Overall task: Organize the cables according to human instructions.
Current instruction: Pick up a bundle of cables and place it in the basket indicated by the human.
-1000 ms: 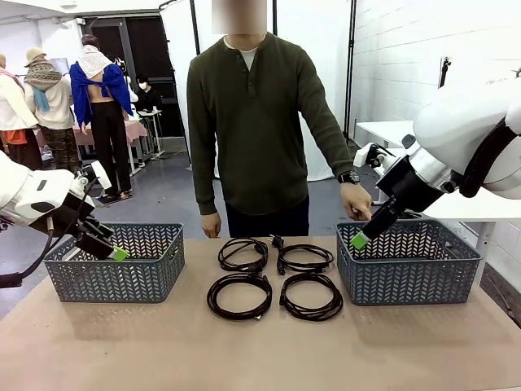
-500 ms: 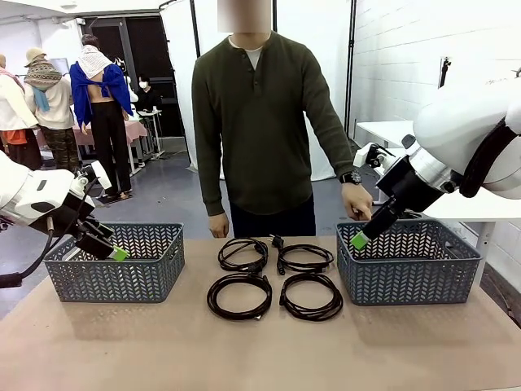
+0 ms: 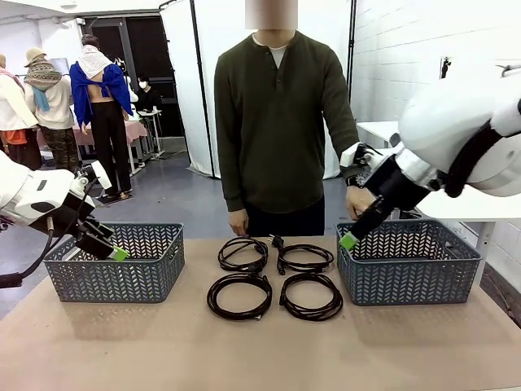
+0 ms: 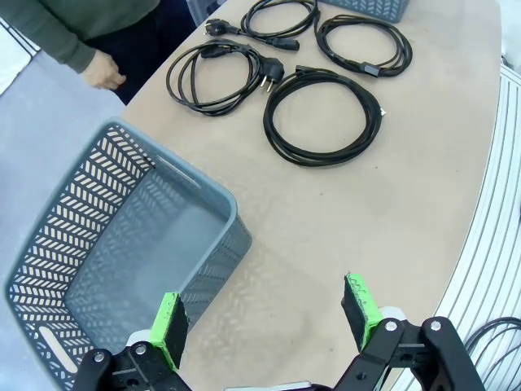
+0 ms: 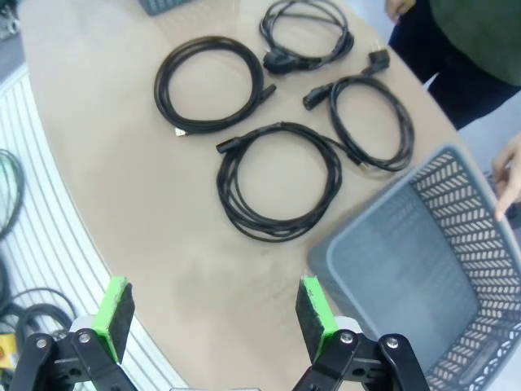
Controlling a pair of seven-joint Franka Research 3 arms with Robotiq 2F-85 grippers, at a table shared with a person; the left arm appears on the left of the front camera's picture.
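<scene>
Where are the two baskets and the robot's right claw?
left basket (image 3: 114,281), front view, on its front wall.
right basket (image 3: 407,283), front view, on its front wall.
right gripper (image 5: 213,295), right wrist view, midway between its open green fingertips.

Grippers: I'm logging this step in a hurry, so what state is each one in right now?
Left gripper: open, holding nothing.
Right gripper: open, holding nothing.

Grey basket (image 3: 114,275) at left, matching basket (image 3: 411,278) at right, tan table (image 3: 260,350), person (image 3: 281,122) in green shirt
</scene>
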